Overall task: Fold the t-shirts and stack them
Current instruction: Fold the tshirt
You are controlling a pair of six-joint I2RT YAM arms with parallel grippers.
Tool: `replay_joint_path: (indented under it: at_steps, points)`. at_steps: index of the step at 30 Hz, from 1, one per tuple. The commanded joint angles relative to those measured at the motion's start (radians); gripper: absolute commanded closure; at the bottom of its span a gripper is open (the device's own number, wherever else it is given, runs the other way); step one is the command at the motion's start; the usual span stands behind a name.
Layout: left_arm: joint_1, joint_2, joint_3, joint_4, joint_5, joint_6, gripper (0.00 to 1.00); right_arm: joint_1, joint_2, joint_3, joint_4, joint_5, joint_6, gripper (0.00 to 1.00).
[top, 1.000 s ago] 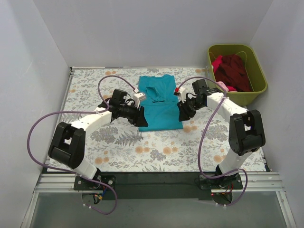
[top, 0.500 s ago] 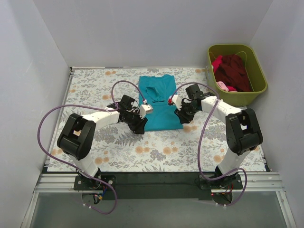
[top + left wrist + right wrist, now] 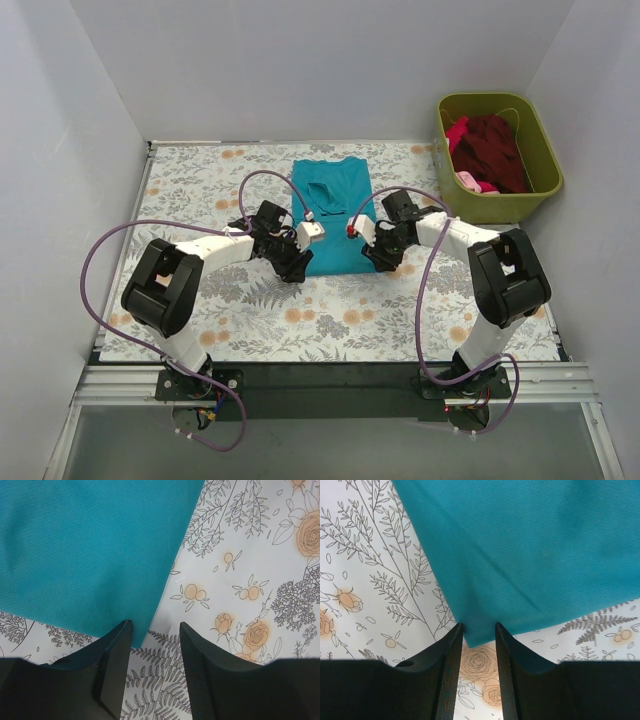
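Note:
The teal t-shirt (image 3: 335, 205) lies flat as a long folded strip in the middle of the table. My left gripper (image 3: 296, 267) is open at its near left corner. In the left wrist view the teal t-shirt (image 3: 90, 555) ends beside the left finger (image 3: 117, 665), and my left gripper (image 3: 155, 630) has the teal corner partly in its gap. My right gripper (image 3: 379, 262) is open at the near right corner. In the right wrist view the teal corner (image 3: 475, 637) lies between the tips of my right gripper (image 3: 478, 627). The maroon t-shirt (image 3: 495, 148) with pink cloth (image 3: 466, 181) sits in the bin.
The olive-green bin (image 3: 541, 148) stands at the far right of the table. The table is covered by a floral cloth (image 3: 340, 320). White walls close in the left, back and right sides.
Both grippers have moved down to the near edge of the teal shirt, ending at its two near corners. The shirt has not moved.

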Motion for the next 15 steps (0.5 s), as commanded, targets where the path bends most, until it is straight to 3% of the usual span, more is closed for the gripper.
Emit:
replay_joint_path:
  at_steps: [1,15]
  points:
    - [-0.004,-0.009,0.006,0.012,-0.011,0.031,0.58,0.015,-0.001,-0.029,0.019,-0.002,-0.025,0.61]
    - [-0.011,0.037,-0.022,0.009,-0.076,0.09,0.62,0.027,-0.095,-0.009,-0.039,-0.01,-0.033,0.57]
